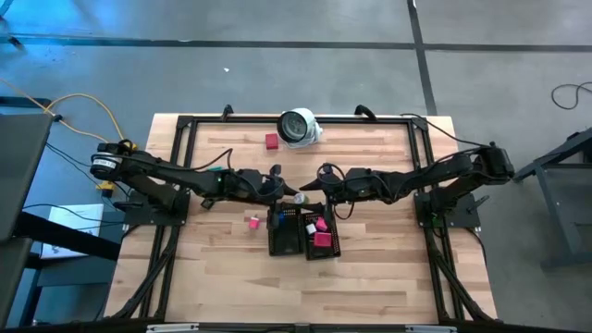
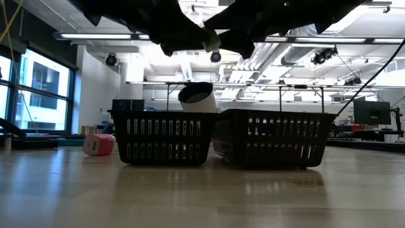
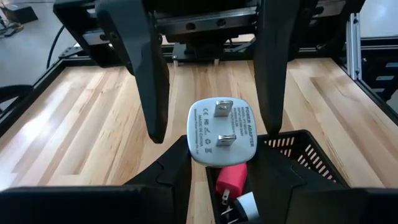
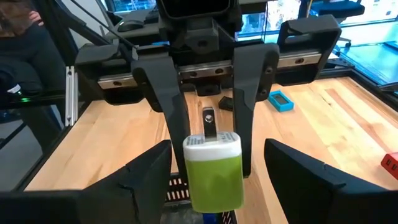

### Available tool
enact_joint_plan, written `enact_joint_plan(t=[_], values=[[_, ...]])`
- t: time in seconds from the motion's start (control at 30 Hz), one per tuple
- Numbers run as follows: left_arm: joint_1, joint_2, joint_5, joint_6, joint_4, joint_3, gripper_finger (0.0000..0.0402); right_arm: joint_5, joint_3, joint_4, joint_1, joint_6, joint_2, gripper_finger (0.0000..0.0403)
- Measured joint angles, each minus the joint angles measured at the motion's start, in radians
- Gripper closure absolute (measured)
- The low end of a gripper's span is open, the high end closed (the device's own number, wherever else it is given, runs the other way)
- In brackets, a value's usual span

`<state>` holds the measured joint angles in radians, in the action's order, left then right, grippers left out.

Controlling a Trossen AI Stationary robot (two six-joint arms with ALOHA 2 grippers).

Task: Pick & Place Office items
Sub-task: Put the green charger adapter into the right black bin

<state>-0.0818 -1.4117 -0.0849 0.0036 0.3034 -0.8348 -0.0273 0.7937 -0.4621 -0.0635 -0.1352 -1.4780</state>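
A small plug adapter (image 4: 212, 171), with a green body and a white pronged end, hangs in the air over two black mesh trays. My left gripper (image 1: 288, 192) is shut on it, reaching in from the table's left. My right gripper (image 1: 311, 192) faces it from the right. Its fingers are open and stand on either side of the green body with gaps showing. The right tray (image 1: 331, 248) holds pink pieces (image 1: 321, 228). A red piece (image 3: 231, 180) and a white one (image 3: 249, 205) lie in a tray below the adapter. A pink piece (image 1: 252, 222) and a red piece (image 1: 271, 141) lie on the table. My left gripper pinches the adapter's white pronged end (image 4: 194, 147) by its two sides between the two fingers (image 4: 174, 118). The fingers come almost level from the table's left, tipped slightly down. The adapter is lifted clear above the trays, prongs toward my left arm and green body toward my right gripper.
A round white-and-grey object (image 1: 298, 127) lies at the table's far middle. The left tray (image 1: 280, 242) stands against the right one, just near of the grippers. A blue piece (image 4: 280, 101) lies on the wood on the left side. A black frame (image 1: 185, 125) borders the tabletop.
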Motion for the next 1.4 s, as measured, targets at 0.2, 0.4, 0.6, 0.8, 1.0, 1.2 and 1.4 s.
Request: enact_joint_plan(t=[0.2, 0.4, 0.6, 0.8, 1.0, 1.2, 1.4], values=[[0.000, 0.000, 0.007, 0.008, 0.000, -0.013, 0.0283, 0.001, 0.000, -0.005, 0.000, 0.000, -0.020, 0.0160], [0.000, 0.000, 0.012, 0.007, -0.012, -0.014, 0.0283, 0.002, 0.000, -0.024, 0.000, 0.000, -0.035, 0.0160], [0.000, 0.001, 0.014, 0.004, -0.032, -0.014, 0.0283, 0.005, 0.000, -0.038, 0.001, 0.006, -0.038, 0.0160], [0.000, 0.001, 0.014, 0.000, -0.051, -0.014, 0.0283, 0.003, 0.000, -0.053, 0.001, 0.008, -0.037, 0.0160], [0.000, 0.001, 0.014, 0.000, -0.050, -0.014, 0.0283, 0.003, 0.000, -0.051, 0.001, 0.008, -0.037, 0.0160], [0.000, 0.001, 0.014, 0.000, -0.050, -0.014, 0.0283, 0.004, 0.000, -0.050, 0.001, 0.023, -0.037, 0.0175], [0.000, 0.001, 0.010, -0.001, -0.052, -0.014, 0.0283, 0.003, 0.000, -0.049, 0.001, 0.028, -0.037, 0.0238]])
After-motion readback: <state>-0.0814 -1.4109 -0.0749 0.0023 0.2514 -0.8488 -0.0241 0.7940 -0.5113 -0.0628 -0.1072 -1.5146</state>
